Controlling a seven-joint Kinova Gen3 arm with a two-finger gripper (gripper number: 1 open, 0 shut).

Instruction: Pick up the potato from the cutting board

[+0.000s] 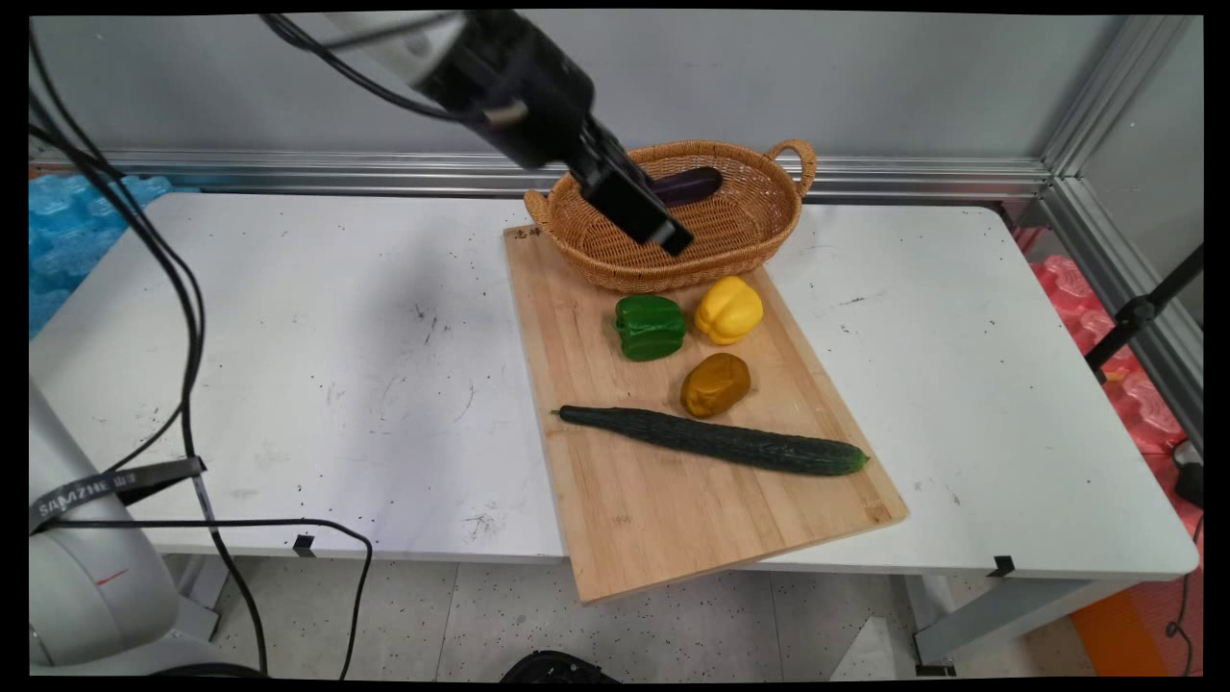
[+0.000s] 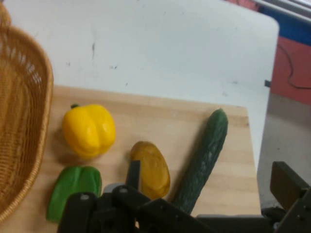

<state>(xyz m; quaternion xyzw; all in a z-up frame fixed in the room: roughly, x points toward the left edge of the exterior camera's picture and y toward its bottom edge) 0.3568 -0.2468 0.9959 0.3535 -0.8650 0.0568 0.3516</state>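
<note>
While the gripper [image 1: 663,231] hangs over the far end of the wooden board [image 1: 653,509], its jaws are seen spread apart, with nothing between them. The board is laid on the scuffed white desk [image 1: 288,336], its near corner overhanging the edge. An oval wicker basket [image 1: 740,240] is set on the board's far end, directly under the gripper, with a glossy dark eggplant [image 1: 687,185] inside. A long bumpy cucumber [image 1: 716,440] is laid across mid-board; beyond it are placed a lobed green pepper [image 1: 651,327], a smooth yellow pepper [image 1: 728,309] and a brownish oval lump [image 1: 715,384].
</note>
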